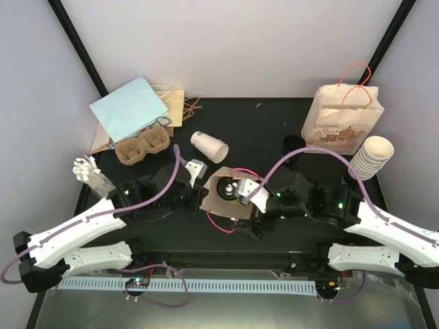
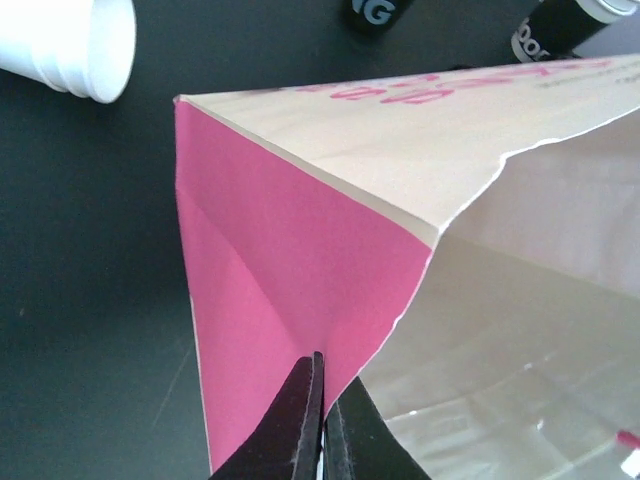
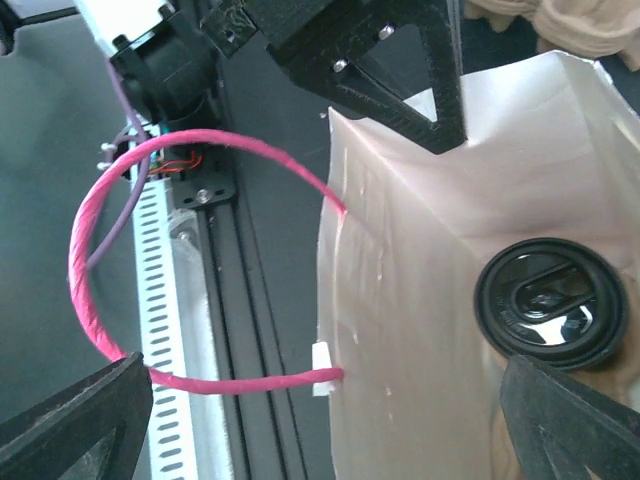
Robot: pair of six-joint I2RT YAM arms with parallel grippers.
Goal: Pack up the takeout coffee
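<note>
An open paper bag with pink sides and pink cord handles stands at the table's middle. Inside it sits a coffee cup with a black lid. My left gripper is shut on the rim of the bag's pink side panel. My right gripper hangs open over the bag's near wall, its fingers wide apart on either side of that wall and the pink handle, touching neither.
A white cup lies on its side behind the bag. A cardboard cup carrier and a light blue bag sit back left, a printed paper bag and stacked cups back right.
</note>
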